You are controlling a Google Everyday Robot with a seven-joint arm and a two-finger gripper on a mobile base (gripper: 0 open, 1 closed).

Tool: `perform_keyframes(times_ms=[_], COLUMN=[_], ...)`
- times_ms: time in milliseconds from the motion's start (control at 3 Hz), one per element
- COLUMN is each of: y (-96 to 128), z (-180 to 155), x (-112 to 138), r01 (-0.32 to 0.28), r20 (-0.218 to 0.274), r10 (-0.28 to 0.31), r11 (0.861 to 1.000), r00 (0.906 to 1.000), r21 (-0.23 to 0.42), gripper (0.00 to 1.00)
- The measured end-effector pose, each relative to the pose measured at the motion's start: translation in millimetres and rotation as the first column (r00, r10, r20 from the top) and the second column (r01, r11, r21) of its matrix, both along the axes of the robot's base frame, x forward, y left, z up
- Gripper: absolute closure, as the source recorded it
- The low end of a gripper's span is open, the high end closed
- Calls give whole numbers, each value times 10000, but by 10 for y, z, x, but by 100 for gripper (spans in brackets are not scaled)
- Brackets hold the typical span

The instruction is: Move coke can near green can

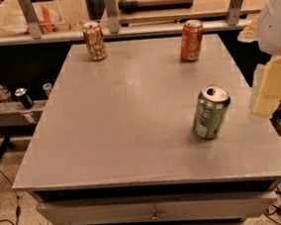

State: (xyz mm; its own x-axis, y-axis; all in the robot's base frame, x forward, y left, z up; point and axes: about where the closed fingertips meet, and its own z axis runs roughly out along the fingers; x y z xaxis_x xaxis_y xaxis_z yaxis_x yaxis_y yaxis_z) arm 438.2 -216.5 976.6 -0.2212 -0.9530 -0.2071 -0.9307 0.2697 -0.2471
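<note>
My gripper [270,89] hangs at three o'clock off the table [131,115], its jaws open, likely staged to reach the coke can [191,40] at one o'clock, well apart from the green can [210,111] at four.

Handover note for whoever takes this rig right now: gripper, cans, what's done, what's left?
Gripper: off the right edge of the table, beside the green can, touching no can.
Coke can: upright, back right of the table.
Green can: upright, front right, well apart from the coke can.
Done: nothing; the coke can is not yet moved.
Left: grasp the coke can and set it by the green can.
</note>
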Motion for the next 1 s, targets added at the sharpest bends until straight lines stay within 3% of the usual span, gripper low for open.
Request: perform_keyframes(times_ms=[667,1000], y=[-1,-38], z=[31,72], x=[128,391], r01=[-258,-717], r20=[163,388], r10=[257,718], r11=[9996,9974], r00=[9995,9967], r21=[75,-24], gripper=[0,0])
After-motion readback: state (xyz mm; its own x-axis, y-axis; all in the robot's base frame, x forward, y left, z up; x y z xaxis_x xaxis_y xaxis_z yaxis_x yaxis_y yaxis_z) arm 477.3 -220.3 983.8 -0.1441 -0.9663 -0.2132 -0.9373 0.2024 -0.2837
